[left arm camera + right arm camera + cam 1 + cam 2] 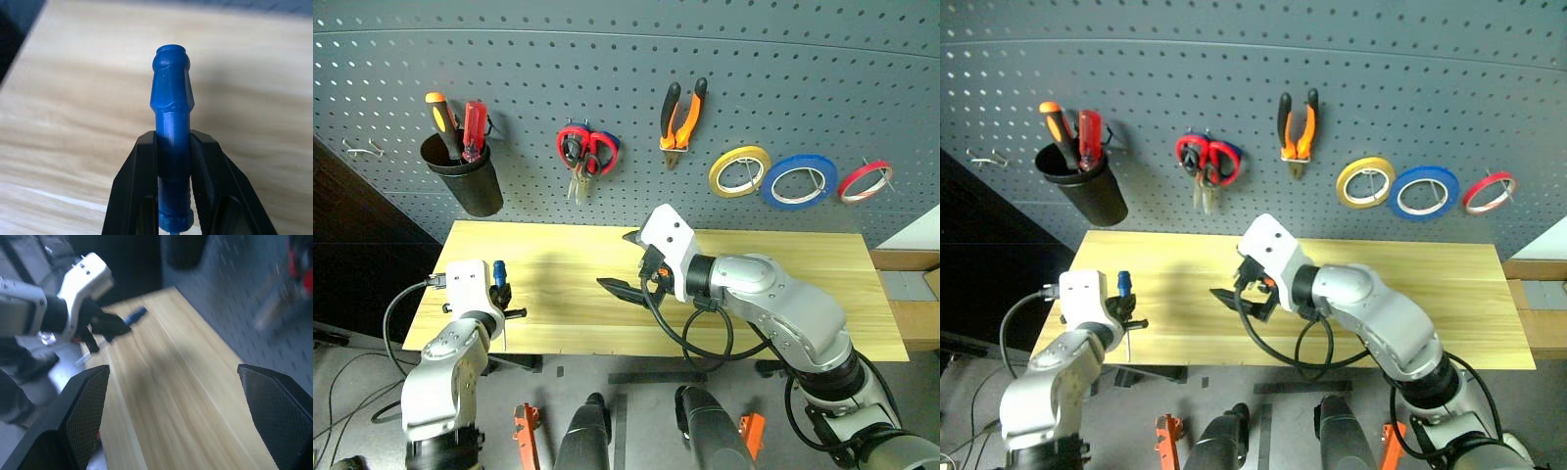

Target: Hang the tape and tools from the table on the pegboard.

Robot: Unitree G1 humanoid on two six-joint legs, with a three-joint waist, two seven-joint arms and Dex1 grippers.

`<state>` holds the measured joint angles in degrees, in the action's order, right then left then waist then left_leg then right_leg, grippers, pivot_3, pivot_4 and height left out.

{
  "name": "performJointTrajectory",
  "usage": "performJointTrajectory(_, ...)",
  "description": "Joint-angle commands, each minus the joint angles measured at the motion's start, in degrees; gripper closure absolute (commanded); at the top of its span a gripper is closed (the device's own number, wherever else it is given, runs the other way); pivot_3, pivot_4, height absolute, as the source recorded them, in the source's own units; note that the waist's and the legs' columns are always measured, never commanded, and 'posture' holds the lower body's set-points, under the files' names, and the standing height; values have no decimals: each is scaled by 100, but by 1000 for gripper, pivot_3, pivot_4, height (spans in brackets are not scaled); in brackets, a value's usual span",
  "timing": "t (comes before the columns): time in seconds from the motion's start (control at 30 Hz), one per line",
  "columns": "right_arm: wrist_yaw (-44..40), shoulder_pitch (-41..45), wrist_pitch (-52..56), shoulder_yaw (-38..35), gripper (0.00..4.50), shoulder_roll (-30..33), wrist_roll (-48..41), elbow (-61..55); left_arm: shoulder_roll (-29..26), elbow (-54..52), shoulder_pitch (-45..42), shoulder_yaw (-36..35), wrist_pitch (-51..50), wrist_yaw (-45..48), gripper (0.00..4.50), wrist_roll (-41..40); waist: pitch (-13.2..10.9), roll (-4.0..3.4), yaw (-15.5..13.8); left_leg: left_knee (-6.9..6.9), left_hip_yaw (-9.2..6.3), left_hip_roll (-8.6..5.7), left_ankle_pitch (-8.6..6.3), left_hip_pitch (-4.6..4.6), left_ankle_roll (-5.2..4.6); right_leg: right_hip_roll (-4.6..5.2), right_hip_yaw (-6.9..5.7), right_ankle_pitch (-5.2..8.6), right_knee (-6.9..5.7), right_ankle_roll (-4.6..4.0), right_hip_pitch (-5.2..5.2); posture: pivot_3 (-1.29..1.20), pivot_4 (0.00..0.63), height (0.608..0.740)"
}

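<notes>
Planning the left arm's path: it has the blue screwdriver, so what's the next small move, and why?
Probably lift it toward the black cup on the pegboard. The left gripper is shut on the blue screwdriver above the table, and the other screwdrivers stand in that cup.

No text, label, brand, number or sign can be read anywhere in these views (the tool handles and tape rolls on the wall show only plain colour).
</notes>
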<state>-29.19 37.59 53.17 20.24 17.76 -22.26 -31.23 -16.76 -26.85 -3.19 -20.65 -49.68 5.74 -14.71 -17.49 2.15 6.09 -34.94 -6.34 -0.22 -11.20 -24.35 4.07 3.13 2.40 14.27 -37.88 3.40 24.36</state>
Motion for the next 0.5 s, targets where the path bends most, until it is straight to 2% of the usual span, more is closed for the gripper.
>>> performJointTrajectory(0.03, -207, 229, -368, -399, 0, -90, -211, -92, -135, -830, -162, -117, 224, 63, 3938, -132, 0, 0, -36, -1, 0, 0, 1, 0, 0, -1, -1, 0, -2, 1, 0, -102, 274, 740)
performJointTrajectory(0.2, -109, 575, -549, -838, 0, -333, -293, 341, -795, -740, -1422, -524, 420, 243, 3938, -392, 3, 4, -114, -11, -2, 10, 17, 1, 7, -11, -7, 5, -8, 21, -1, -84, 256, 740)
performJointTrajectory(0.33, -32, 754, -716, -854, 0, -358, -126, 651, -1515, 61, -2622, -504, 614, 695, 3938, -556, 8, 12, -128, -10, 1, 7, 19, 0, 7, -11, -5, -3, -4, 12, -3, -76, 245, 740)
performJointTrajectory(0.5, 52, 797, -876, -820, 0, -419, 31, 796, -1983, 1200, -3608, -325, 1170, 1145, 3938, -534, 10, 12, -128, 0, 1, 3, 18, -5, 8, -5, -9, -13, -3, -5, 6, -83, 229, 740)
